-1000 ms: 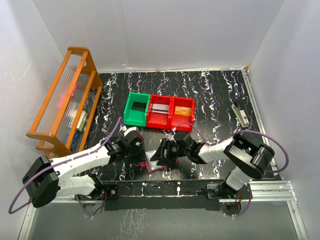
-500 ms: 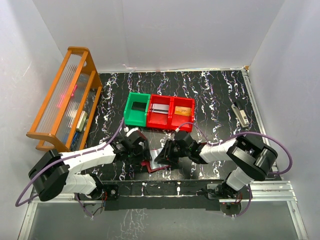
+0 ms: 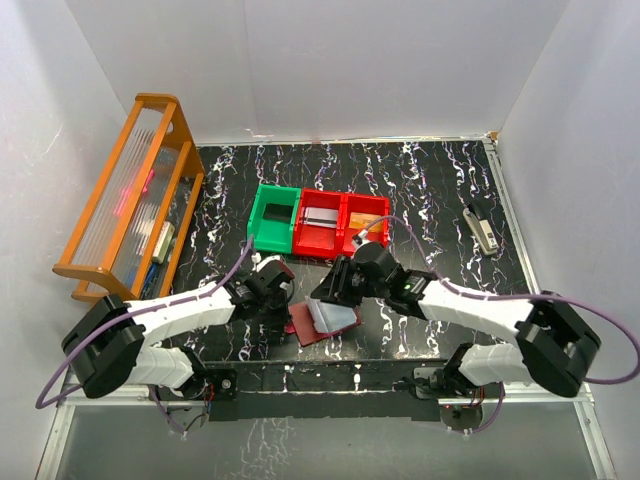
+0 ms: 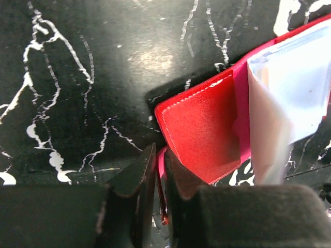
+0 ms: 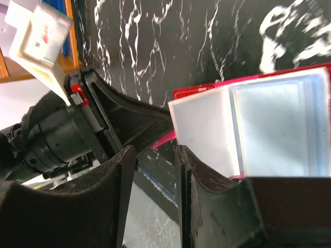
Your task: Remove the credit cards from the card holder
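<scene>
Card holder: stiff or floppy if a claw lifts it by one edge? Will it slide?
Probably floppy: the card holder is a thin bifold and its clear sleeves fan up loosely, so lifted by the edge that the left claw pinches it would likely sag open. Looks light; a push may skid it across the glossy table.

Dark-red card holder [image 3: 305,324], open on the black marbled table [image 3: 430,180], pale clear sleeves [image 3: 333,316] uppermost.

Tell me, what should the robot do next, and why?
Probably ease the right claw onto the clear sleeves to grip one: the wallet lies open, the left claw pinches its edge, and the right claw is open beside the sleeves.
</scene>
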Robot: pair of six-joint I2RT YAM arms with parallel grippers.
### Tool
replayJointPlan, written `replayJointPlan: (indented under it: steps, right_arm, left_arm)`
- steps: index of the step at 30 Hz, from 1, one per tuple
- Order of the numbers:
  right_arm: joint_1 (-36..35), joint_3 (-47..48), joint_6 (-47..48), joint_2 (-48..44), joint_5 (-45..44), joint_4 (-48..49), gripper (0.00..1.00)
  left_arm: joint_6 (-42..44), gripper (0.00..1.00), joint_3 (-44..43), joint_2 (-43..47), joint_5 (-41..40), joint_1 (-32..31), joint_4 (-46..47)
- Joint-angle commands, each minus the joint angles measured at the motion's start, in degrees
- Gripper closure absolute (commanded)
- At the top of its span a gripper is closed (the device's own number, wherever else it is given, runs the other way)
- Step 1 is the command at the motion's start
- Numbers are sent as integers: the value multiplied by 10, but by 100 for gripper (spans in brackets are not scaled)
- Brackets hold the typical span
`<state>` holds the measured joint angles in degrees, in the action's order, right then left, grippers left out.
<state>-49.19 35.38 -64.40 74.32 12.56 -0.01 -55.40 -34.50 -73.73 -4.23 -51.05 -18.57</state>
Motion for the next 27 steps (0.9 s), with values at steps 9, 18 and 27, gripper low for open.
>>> replayJointPlan:
  steps: [9, 18, 27]
  right_arm:
    - [48, -23, 52, -79, -81, -129, 59]
    - [48, -26, 62, -1, 35, -23, 81]
    - [18, 0, 60, 131, 96, 33, 86]
  left_arm:
    - [75, 100, -58, -20, 39, 3, -21]
    - [100, 100, -79, -41, 32, 2, -49]
    - [52, 87, -62, -8, 41, 5, 2]
